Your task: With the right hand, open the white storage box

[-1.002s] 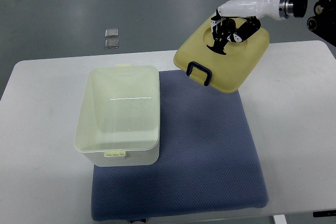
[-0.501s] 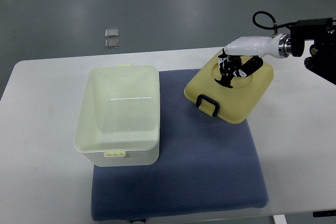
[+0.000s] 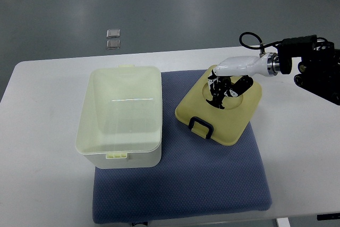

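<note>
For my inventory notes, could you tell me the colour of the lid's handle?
Dark navy, almost black, on the pale yellow lid; top view.

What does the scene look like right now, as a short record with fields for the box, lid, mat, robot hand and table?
box: white storage box, open, on the mat's left edge
lid: yellow lid with dark handle, off the box, over the mat to the box's right
mat: blue mat on the table
robot hand: right robot hand gripping the lid's recessed centre
table: white table

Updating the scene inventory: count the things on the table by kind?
Storage box: 1
Yellow lid, under the right hand: 1
Blue mat: 1
Total: 3
</note>
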Action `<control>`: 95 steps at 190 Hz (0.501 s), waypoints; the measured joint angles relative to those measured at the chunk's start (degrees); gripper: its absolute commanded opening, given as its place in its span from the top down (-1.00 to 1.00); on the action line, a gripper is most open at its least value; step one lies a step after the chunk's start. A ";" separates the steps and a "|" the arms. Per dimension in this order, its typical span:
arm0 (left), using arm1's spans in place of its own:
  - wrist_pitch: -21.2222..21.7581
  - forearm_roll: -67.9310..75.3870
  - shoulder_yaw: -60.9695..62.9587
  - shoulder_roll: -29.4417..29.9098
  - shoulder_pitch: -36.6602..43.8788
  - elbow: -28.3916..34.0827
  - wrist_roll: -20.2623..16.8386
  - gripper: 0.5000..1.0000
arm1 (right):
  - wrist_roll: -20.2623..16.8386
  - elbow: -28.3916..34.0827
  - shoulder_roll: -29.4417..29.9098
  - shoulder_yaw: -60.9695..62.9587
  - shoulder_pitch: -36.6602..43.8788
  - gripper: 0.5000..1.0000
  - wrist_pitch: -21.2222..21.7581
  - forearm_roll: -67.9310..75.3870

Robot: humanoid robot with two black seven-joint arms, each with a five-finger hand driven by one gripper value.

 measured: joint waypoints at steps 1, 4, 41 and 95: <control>0.00 0.00 0.00 0.00 0.00 0.00 0.00 -1.00 | 0.00 0.05 0.01 -0.01 -0.03 1.00 0.00 0.00; 0.00 0.00 0.00 0.00 0.00 0.00 0.00 -1.00 | 0.00 0.19 0.05 -0.02 -0.13 1.00 0.00 0.00; 0.00 0.00 0.00 0.00 0.00 0.00 0.00 -1.00 | 0.00 1.45 2.08 -0.06 -1.06 1.00 -0.07 -0.76; 0.00 0.00 0.00 0.00 0.00 0.00 0.00 -1.00 | 0.00 2.65 2.49 -0.06 -1.53 0.92 -0.01 -1.03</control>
